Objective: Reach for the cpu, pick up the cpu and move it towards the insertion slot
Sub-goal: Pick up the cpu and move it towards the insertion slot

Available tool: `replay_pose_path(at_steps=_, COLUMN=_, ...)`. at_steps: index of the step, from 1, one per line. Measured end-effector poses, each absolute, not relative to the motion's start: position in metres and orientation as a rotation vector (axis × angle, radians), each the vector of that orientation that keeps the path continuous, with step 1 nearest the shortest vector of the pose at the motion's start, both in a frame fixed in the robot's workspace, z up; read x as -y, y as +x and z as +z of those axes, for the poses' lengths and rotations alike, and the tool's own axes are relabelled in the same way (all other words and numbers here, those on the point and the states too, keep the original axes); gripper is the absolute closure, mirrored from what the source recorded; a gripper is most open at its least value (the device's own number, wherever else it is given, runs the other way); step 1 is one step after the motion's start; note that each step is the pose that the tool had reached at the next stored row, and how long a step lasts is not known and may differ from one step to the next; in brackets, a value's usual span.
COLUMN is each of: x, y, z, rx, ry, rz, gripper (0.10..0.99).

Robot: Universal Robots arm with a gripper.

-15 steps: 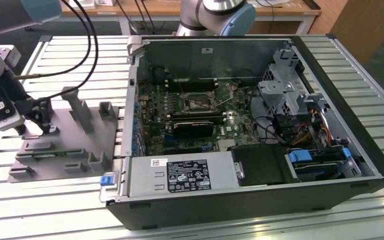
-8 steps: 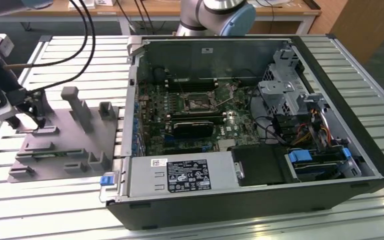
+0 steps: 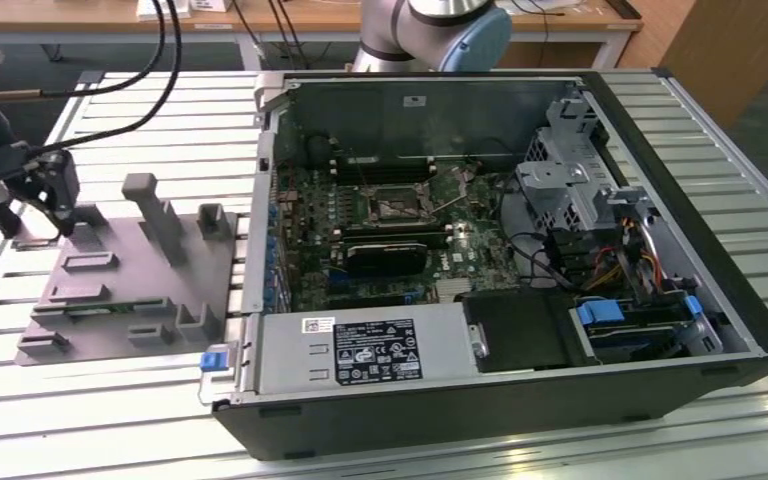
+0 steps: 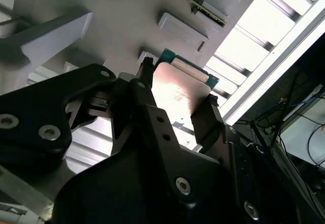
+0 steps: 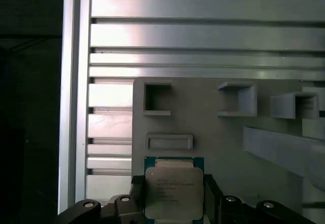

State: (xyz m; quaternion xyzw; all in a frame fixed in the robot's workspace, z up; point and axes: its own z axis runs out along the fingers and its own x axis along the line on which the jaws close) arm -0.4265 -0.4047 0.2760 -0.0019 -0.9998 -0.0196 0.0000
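Silvery metal with a thin green rim identifies the small flat square chip, the cpu point(image 5: 173, 193), seen in both wrist views between the two black fingers point(image 4: 203, 117) of the robot's gripper point(image 5: 173, 186). The jaws are held wide, one finger against each of two opposite edges of the cpu, so it appears gripped. It is held in the air, well above the pale grey moulded fixture plate point(image 3: 117, 285) on the exterior view's left, clear of its seat. The insertion slot point(image 3: 395, 206), a small square socket with a dark centre and shiny metal frame, lies well apart from it, inside the open black computer case point(image 3: 518, 410). Hazards, as judged from here: contact is on thin edges only, so a jolt or uneven pressure could tilt or drop the cpu. The grey plastic upright blocks point(image 3: 157, 215) stand on the plate between the gripper and the case, so a low path could strike them. The case's near wall could likewise catch the fingers.
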Motion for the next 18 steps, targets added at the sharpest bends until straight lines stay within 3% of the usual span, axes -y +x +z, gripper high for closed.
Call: replay_pose_path(at_steps=18, x=0.405, y=-0.426, z=0.353, rx=3.141, ry=-0.006, rz=-0.07, gripper=0.541)
